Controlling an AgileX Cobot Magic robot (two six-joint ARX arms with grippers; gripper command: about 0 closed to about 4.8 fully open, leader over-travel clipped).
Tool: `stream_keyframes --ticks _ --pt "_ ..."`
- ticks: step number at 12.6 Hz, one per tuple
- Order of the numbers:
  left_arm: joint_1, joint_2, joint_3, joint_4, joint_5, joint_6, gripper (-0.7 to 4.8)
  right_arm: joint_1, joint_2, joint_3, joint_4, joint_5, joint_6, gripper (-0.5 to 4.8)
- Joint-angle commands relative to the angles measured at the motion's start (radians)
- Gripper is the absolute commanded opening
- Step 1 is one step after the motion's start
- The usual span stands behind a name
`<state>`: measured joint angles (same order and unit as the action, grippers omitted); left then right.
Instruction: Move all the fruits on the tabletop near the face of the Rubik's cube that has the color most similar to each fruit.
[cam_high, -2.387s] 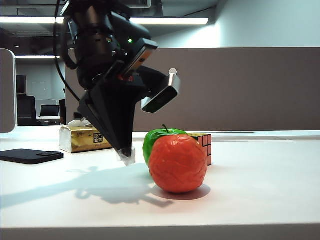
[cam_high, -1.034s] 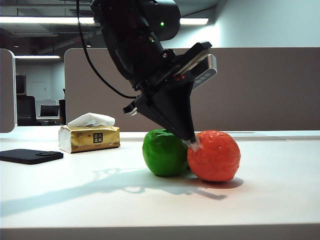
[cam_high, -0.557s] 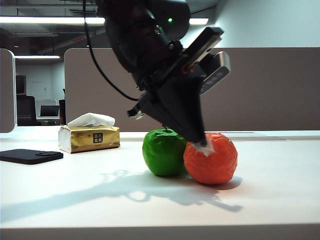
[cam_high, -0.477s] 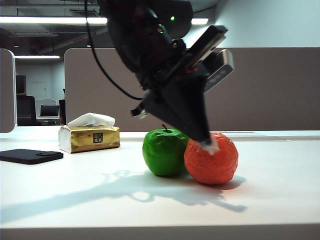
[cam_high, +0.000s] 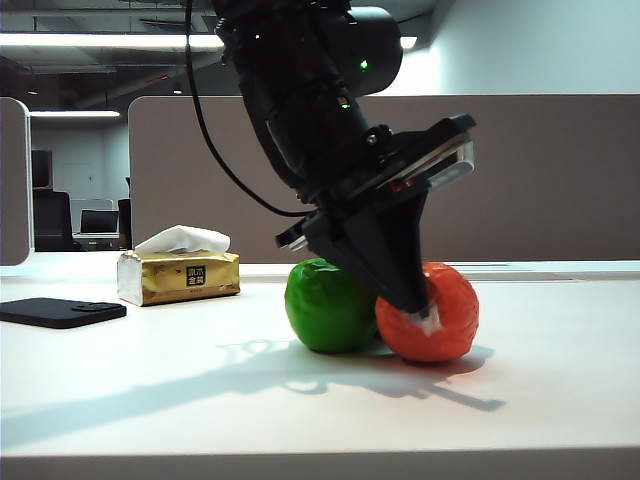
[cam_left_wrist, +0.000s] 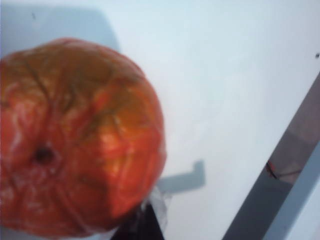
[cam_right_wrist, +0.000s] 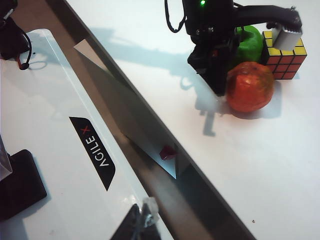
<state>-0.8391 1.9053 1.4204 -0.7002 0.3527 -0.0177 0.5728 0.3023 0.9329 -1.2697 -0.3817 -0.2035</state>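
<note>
The wrinkled orange-red fruit (cam_high: 452, 300) rests on the white tabletop (cam_high: 560, 380), touching the right side of the green apple (cam_high: 328, 305). My left gripper (cam_high: 425, 314) is shut, its taped tips pressed against the front of the orange-red fruit. The left wrist view shows that fruit (cam_left_wrist: 75, 140) filling the left half of the frame, with the gripper (cam_left_wrist: 150, 222) at its side. From the right wrist view, the Rubik's cube (cam_right_wrist: 285, 56) stands just behind the orange-red fruit (cam_right_wrist: 250, 86) and beside the apple (cam_right_wrist: 248, 42), yellow face up. My right gripper (cam_right_wrist: 142, 220) is shut and holds nothing, off the table.
A gold tissue pack (cam_high: 180, 277) and a flat black pad (cam_high: 60, 312) lie at the back left. A brown partition (cam_high: 540, 180) runs behind the table. The white AgileX base plate (cam_right_wrist: 60, 150) lies under my right gripper, beyond the table's edge (cam_right_wrist: 150, 135).
My left gripper swept rightward and pushed the orange-red fruit from in front of the apple to the apple's right side. The tips have now dropped lower on the fruit's front.
</note>
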Motion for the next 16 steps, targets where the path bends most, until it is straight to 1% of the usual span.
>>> stream_keyframes --ticks 1,6,7,9,11,16 --pt "0.002 0.004 0.001 0.111 -0.089 -0.002 -0.05 0.0 0.002 -0.042 0.082 0.002 0.001 -0.01" --pt "0.006 0.032 0.002 0.15 -0.114 -0.003 -0.05 0.0 0.002 -0.046 0.097 0.002 0.002 -0.01" --pt "0.006 0.032 0.001 0.177 -0.132 -0.019 -0.05 0.0 0.002 -0.046 0.097 0.002 0.002 -0.01" --pt "0.008 0.032 0.001 0.194 -0.146 -0.02 -0.05 0.0 0.002 -0.046 0.098 0.002 0.002 -0.01" --pt "0.011 0.032 0.001 0.202 -0.177 -0.021 -0.05 0.0 0.002 -0.046 0.098 0.002 0.002 -0.01" --pt "0.014 0.032 0.001 0.219 -0.196 -0.024 -0.05 0.0 0.002 -0.046 0.098 0.001 0.002 -0.01"
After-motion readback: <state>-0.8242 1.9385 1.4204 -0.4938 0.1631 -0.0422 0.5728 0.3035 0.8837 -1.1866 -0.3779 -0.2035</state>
